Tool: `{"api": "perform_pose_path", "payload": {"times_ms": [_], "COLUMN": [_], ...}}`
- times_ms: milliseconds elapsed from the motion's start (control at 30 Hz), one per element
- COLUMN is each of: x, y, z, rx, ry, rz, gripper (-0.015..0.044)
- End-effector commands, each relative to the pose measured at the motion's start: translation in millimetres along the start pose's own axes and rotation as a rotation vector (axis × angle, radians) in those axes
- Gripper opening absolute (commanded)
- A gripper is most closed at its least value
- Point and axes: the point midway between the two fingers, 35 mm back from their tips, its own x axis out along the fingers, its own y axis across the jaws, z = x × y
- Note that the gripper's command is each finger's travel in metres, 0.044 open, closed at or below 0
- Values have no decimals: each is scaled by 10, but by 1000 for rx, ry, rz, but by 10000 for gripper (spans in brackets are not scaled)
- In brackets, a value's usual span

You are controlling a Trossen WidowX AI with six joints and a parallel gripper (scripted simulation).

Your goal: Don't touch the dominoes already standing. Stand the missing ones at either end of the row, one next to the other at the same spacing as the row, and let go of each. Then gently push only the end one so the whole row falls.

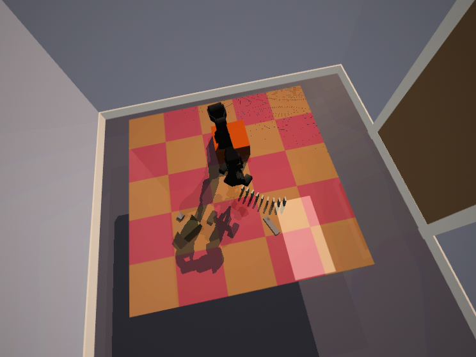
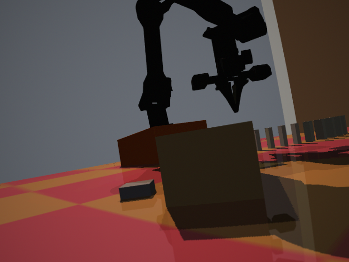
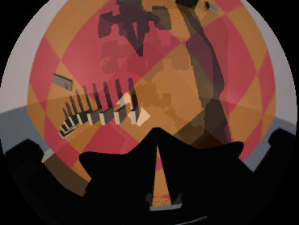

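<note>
Domino row (image 1: 261,202) (image 2: 296,134) (image 3: 106,117) upright; clenched fingers (image 2: 236,108) visible from exterior and wrist, hidden from top.

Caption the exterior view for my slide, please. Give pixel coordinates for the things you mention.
Closed gripper (image 2: 236,110) poised above the checkered floor, curving row of standing dominoes (image 2: 296,134) at right.

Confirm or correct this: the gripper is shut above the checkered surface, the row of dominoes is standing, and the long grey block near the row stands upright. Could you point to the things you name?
The long grey block (image 1: 271,225) (image 3: 62,82) is not upright: it lies flat, as the top view shows. The rest holds.
</note>
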Motion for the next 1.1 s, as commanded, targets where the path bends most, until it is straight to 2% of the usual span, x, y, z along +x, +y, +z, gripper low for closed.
{"api": "perform_pose_path", "payload": {"times_ms": [0,100,267,1067], "x": [7,115,788,804], "y": [-7,2,-19,283], "z": [-3,6,-7,0], "rx": [6,6,6,6], "ry": [-1,-1,0,0], "rz": [-1,-1,-2,1], "gripper": [0,0,0,0]}}
